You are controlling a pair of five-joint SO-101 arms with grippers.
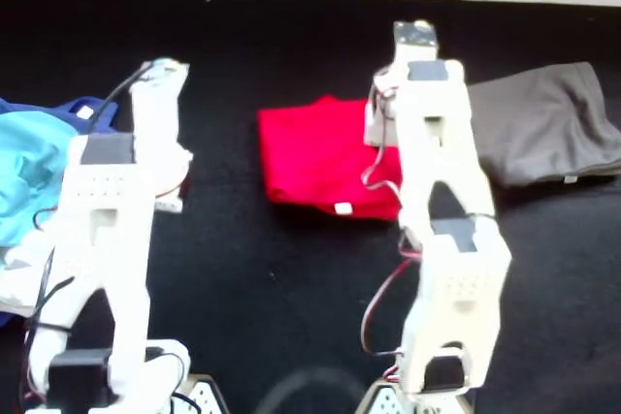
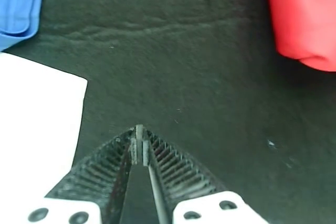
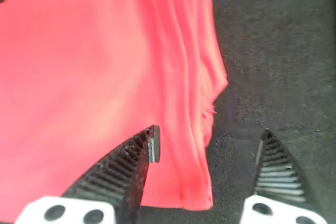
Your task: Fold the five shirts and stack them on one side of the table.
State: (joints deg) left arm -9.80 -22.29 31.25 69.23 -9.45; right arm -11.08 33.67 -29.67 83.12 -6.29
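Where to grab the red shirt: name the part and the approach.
The red shirt is best taken by its layered folded edge, from above: the layers bunch there into a pinchable ridge, and the open right gripper straddles it.

A folded shirt [image 1: 315,157] is parked mid-way across the table [image 1: 243,269], a second shirt [image 1: 543,123] is laid off to its right, and a heap of shirts [image 1: 34,167] is bunched at the left edge.

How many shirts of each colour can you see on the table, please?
Red shirt: 1
Grey shirt: 1
Turquoise shirt: 1
Dark blue shirt: 1
White piece, perhaps a shirt: 1
Total: 5
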